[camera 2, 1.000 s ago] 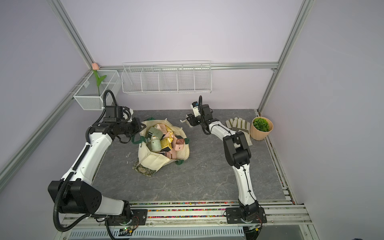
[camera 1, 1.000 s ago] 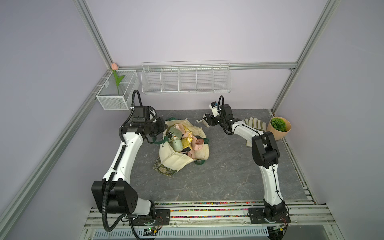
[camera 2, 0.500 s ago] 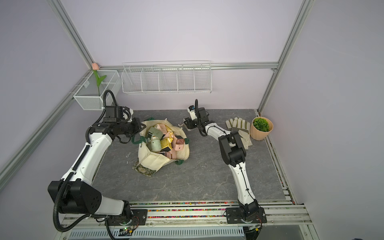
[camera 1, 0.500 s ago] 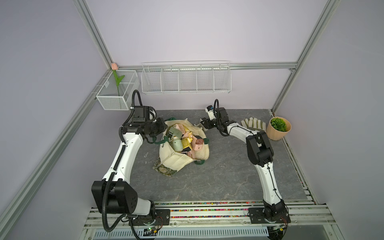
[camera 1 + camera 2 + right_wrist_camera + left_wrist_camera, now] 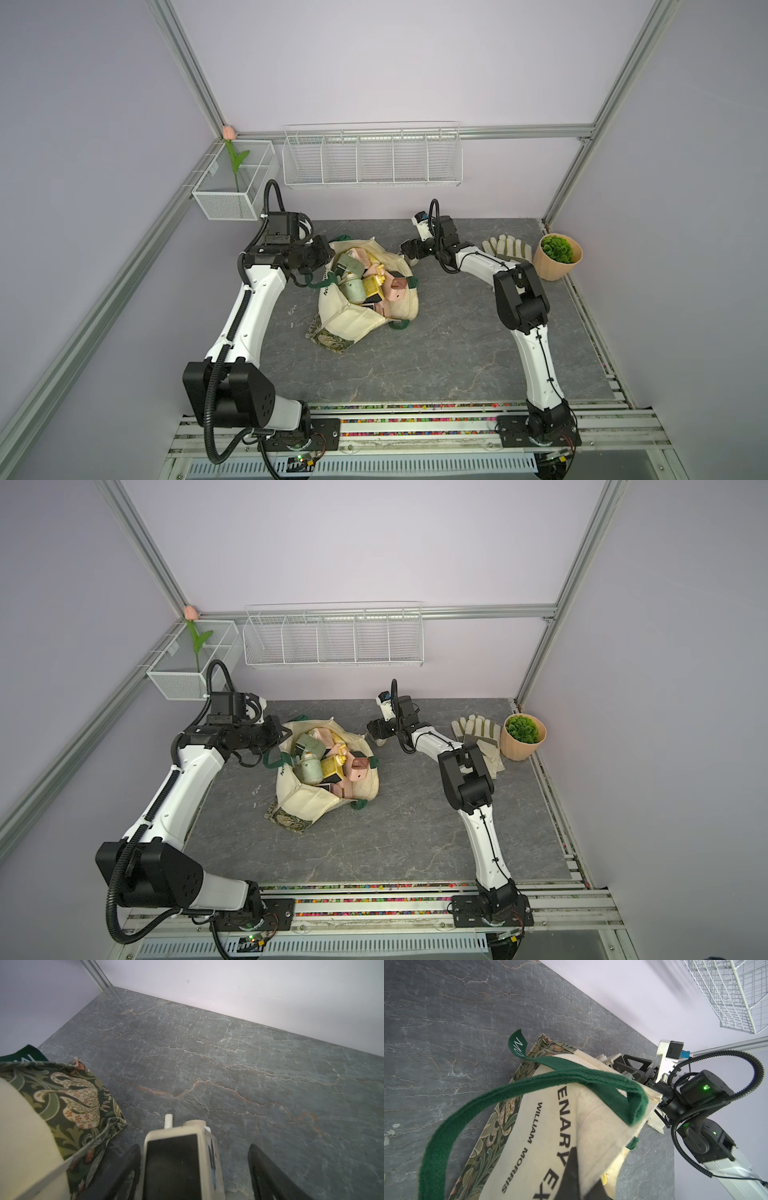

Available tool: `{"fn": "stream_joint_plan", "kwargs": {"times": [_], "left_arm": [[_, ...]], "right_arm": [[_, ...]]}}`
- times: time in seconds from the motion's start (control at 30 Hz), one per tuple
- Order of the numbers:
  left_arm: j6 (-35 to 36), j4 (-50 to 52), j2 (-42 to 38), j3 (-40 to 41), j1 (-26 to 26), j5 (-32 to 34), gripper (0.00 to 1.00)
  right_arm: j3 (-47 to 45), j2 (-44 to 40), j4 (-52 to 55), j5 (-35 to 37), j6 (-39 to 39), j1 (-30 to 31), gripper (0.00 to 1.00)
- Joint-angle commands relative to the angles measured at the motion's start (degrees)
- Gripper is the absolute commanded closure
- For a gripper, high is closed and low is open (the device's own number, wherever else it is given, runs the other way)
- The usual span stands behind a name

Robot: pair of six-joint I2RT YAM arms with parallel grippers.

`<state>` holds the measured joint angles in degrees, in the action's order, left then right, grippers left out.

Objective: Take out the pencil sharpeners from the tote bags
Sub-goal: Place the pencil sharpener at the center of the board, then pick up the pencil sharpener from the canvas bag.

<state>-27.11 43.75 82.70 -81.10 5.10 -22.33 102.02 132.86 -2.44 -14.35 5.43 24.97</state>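
Gloves (image 5: 509,249), plant pot (image 5: 550,272) well apart from tote (image 5: 353,322)

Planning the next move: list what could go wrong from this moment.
The cream pencil sharpener sits between the open right pincer's fingers, with one finger close against it. Pulling back could tip or drag it. The left pincer pinches the heaped tote bag's rim, so letting go might spill the pink sharpener.

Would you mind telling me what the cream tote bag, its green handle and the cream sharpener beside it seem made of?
Cream tote bag: woven canvas-like cloth, matte; it creases and slumps. Dark green handle: thick webbing, ribbed weave visible. Cream boxy pencil sharpener: probably moulded plastic, smooth with rounded corners and a dark window.
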Motion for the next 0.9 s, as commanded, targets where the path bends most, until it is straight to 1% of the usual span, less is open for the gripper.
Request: {"fn": "stream_joint_plan", "kwargs": {"times": [0.0, 0.13, 0.2, 0.33, 0.47, 0.63, 0.77, 0.87], "left_arm": [[1.2, 0.5, -2.5, 0.2, -0.1, 0.2, 1.00], [1.5, 0.9, -2.5, -0.1, -0.2, 0.8, 1.00], [1.8, 1.2, -2.6, -0.2, -0.1, 1.0, 1.00], [2.1, 1.4, -2.6, -0.6, -0.1, 1.3, 1.00], [2.4, 1.6, -2.3, -0.9, -0.2, 1.7, 1.00], [2.5, 1.9, -1.5, -1.4, -0.2, 1.8, 1.00], [2.7, 1.6, -1.7, -1.7, -0.2, 2.0, 1.00], [3.1, 2.1, -0.6, -3.4, -0.2, 3.5, 1.00]], "right_arm": [[-4.2, -8.2, -2.0, 0.6, -0.3, -0.8, 0.17], [-11.4, -16.8, -3.7, 1.8, -0.1, -1.0, 0.17], [-15.3, -21.9, -3.7, 1.2, 0.0, -0.9, 0.17], [-21.3, -31.3, -1.1, -2.0, 2.1, -0.7, 0.21], [-27.4, -39.1, 0.6, -6.0, 5.2, 1.7, 0.26], [-29.2, -41.3, 8.3, -6.5, 4.9, 8.7, 0.37], [-32.4, -41.8, 8.3, -5.0, 3.1, 15.4, 0.44], [-32.7, -40.7, 8.5, -3.7, 1.4, 19.3, 0.49]]}}
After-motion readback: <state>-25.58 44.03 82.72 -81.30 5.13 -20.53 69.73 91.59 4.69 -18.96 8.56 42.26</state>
